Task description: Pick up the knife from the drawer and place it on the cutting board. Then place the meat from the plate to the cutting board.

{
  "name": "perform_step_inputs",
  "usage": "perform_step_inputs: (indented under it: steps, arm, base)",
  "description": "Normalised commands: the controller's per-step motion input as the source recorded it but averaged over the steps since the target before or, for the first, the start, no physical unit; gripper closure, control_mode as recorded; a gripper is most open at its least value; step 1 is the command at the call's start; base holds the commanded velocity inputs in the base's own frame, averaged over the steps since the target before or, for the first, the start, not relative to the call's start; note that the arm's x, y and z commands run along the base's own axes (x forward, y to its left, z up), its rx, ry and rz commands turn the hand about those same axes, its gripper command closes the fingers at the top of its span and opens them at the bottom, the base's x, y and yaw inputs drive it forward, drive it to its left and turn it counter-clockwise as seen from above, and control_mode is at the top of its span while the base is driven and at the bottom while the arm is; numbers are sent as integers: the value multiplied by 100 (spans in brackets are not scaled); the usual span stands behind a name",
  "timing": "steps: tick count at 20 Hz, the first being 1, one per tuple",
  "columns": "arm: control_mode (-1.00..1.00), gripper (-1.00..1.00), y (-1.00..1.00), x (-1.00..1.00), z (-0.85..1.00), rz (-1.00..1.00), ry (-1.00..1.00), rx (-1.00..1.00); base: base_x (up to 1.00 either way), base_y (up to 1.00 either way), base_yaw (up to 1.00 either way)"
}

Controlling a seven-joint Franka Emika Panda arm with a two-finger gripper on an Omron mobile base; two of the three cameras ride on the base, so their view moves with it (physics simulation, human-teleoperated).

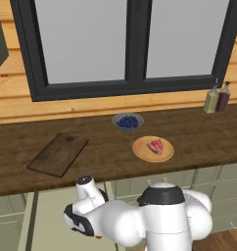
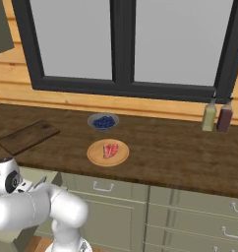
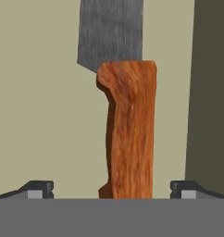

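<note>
In the hand view the knife (image 3: 130,134) lies flat on the pale olive floor of the open drawer (image 3: 40,115), its orange-red handle near me and the grey blade pointing away. My gripper (image 3: 112,190) is open, and the handle's end lies between the two fingertips (image 3: 37,190) without touching either. The hand (image 1: 75,223) reaches down into the pulled-out drawer (image 1: 52,211) below the counter edge. The dark brown cutting board (image 1: 58,154) (image 2: 27,137) lies bare on the counter at the left. The meat (image 1: 156,146) (image 2: 110,150) rests on the tan plate (image 1: 140,151) (image 2: 96,157).
A grey bowl of blue berries (image 1: 128,121) (image 2: 103,121) stands behind the plate. Two bottles (image 1: 217,98) (image 2: 217,116) stand at the back right by the wall. The drawer's darker side wall (image 3: 211,92) runs close along the knife's right.
</note>
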Motion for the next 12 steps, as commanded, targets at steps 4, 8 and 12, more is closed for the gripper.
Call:
perform_step_inputs:
  steps: [4,8,12]
  arm:
    - [-100,-100,0,0,-28,-1,0,0]
    - [-100,-100,3,-30,-3,0,0,0]
    - [-100,-100,9,-20,10,0,0,0]
  base:
    - [0,0,0]
    - [0,0,0]
    - [0,0,0]
